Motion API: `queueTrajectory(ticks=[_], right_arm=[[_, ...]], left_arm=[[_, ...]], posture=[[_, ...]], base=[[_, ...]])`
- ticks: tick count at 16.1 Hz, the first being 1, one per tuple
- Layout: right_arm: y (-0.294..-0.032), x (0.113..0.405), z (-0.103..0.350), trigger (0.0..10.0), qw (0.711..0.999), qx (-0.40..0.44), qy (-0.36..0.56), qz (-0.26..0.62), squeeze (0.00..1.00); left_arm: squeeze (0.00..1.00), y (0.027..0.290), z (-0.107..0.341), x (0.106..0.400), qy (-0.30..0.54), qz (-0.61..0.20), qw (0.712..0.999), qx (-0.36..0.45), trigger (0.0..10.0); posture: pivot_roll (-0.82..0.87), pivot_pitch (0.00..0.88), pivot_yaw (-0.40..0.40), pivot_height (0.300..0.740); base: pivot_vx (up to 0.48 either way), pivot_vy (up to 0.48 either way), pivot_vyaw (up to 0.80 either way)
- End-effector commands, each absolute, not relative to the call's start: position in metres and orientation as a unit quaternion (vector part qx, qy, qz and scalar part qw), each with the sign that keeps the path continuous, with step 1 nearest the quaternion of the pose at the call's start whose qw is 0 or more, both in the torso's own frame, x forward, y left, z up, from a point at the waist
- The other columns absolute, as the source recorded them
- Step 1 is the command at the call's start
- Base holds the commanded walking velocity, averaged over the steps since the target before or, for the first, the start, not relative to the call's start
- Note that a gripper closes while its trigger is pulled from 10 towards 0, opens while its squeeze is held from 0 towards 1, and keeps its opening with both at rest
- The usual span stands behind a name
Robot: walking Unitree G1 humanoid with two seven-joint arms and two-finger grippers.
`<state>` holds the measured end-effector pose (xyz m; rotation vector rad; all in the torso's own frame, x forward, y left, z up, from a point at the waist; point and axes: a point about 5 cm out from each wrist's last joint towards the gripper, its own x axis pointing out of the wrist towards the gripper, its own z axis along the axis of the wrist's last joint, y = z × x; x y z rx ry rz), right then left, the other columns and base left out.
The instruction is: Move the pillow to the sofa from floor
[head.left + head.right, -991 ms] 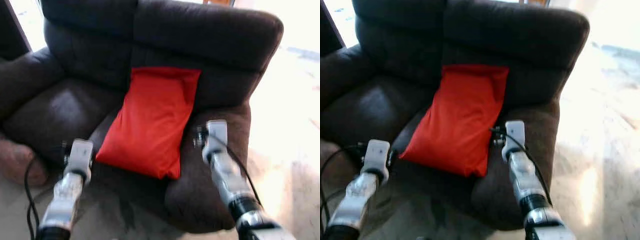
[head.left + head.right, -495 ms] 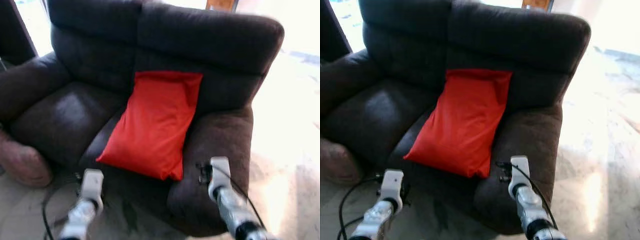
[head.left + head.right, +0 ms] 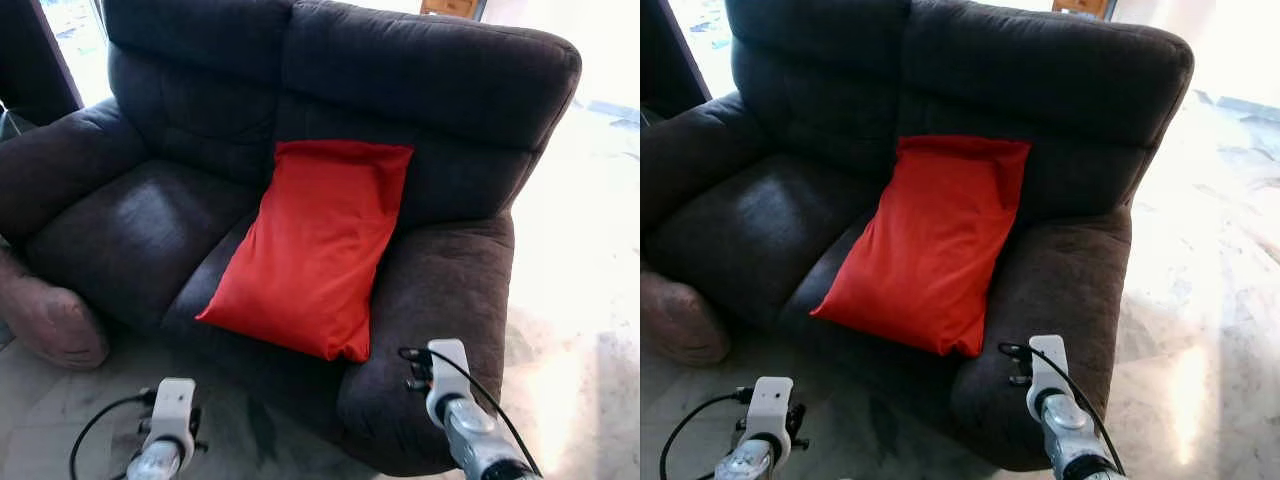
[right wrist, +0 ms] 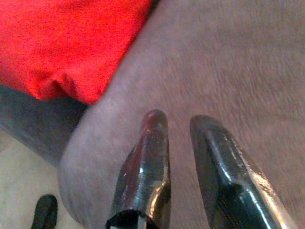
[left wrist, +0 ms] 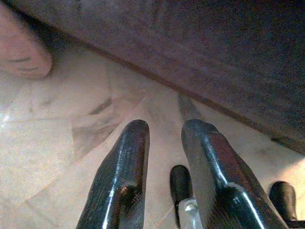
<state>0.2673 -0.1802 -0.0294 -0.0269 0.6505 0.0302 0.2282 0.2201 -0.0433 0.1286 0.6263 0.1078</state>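
The red pillow (image 3: pixel 310 250) lies on the right seat of the dark grey sofa (image 3: pixel 140 220), its top leaning on the backrest. Nothing holds it. My left arm (image 3: pixel 170 420) hangs low in front of the sofa, over the floor. In the left wrist view the left gripper (image 5: pixel 164 129) is open by a narrow gap, with only floor tiles between its fingers. My right arm (image 3: pixel 450 385) is low beside the sofa's right armrest (image 3: pixel 450 290). The right gripper (image 4: pixel 178 121) is slightly open over the armrest fabric, a little way from the pillow's corner (image 4: pixel 71 52).
A pinkish-brown cushion (image 3: pixel 45 320) lies on the floor by the sofa's left front corner. Pale marble floor (image 3: pixel 580 300) stretches to the right, brightly lit. My dark feet (image 5: pixel 180 183) stand just in front of the sofa base.
Both arms have dropped and pulled back from the sofa toward me. The pillow has stayed where it was on the seat. The picture has sharpened and shifted slightly.
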Motion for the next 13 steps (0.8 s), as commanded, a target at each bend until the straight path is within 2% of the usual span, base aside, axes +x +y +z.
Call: queueTrajectory(ticks=[1,9,13], right_arm=[[-0.183,0.263,-0.033,10.0,0.944,-0.017,0.328,0.014,0.00],[-0.186,0.239,-0.050,10.0,0.930,-0.026,0.366,0.014,0.00],[-0.185,0.238,-0.051,10.0,0.931,-0.021,0.364,0.016,0.00]], left_arm=[[0.00,0.223,-0.045,0.224,0.305,0.066,0.948,0.064,10.0],[0.00,0.219,-0.058,0.203,0.322,0.070,0.942,0.062,10.0],[0.00,0.220,-0.059,0.201,0.321,0.073,0.942,0.057,10.0]], posture=[[0.13,0.124,-0.040,0.740],[0.12,0.098,-0.040,0.740],[0.12,0.079,-0.036,0.740]], base=[[0.000,0.000,0.00],[0.000,0.000,0.00],[0.000,0.000,0.00]])
